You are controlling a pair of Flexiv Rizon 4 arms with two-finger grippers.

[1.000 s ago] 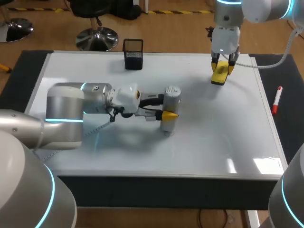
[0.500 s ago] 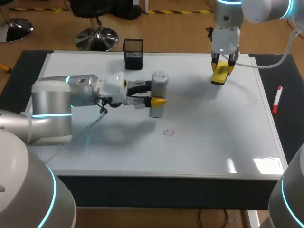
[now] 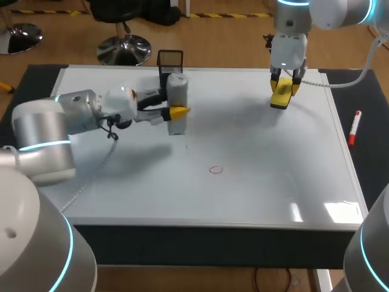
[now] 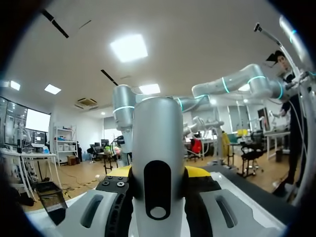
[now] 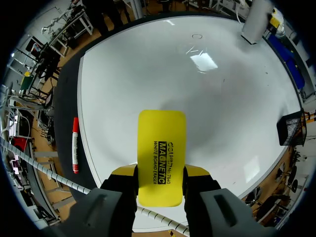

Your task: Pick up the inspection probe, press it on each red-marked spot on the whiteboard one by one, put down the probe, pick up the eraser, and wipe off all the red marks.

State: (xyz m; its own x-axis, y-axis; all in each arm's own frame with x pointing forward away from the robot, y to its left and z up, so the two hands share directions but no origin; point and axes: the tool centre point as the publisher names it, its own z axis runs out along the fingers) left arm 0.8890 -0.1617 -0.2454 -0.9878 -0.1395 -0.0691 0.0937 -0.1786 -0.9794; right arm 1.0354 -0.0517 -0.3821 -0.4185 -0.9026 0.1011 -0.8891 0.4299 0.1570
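Note:
The grey cylindrical probe (image 3: 177,91) stands upright over the whiteboard (image 3: 273,188), just in front of the black mesh holder (image 3: 171,64). My left gripper (image 3: 174,109) is shut on it from the side. In the left wrist view the probe (image 4: 158,148) fills the gap between that gripper's (image 4: 159,173) yellow tips. A small red circle (image 3: 216,170) lies uncovered near the board's middle, also seen as the red circle (image 5: 197,36) in the right wrist view. At the back right, my right gripper (image 3: 284,84) is shut on the yellow eraser (image 3: 281,96), held just above the board; its own view shows the eraser (image 5: 161,148) between the fingers of the right gripper (image 5: 160,174).
A red marker (image 3: 354,128) lies on the dark strip off the board's right edge, the same red marker (image 5: 75,144) showing beside the eraser. The mesh holder (image 5: 289,128) stands at the board's back edge.
My left arm has carried the probe from the board's middle back and to the left, toward the mesh holder, uncovering the red circle. The right arm with the eraser has kept still.

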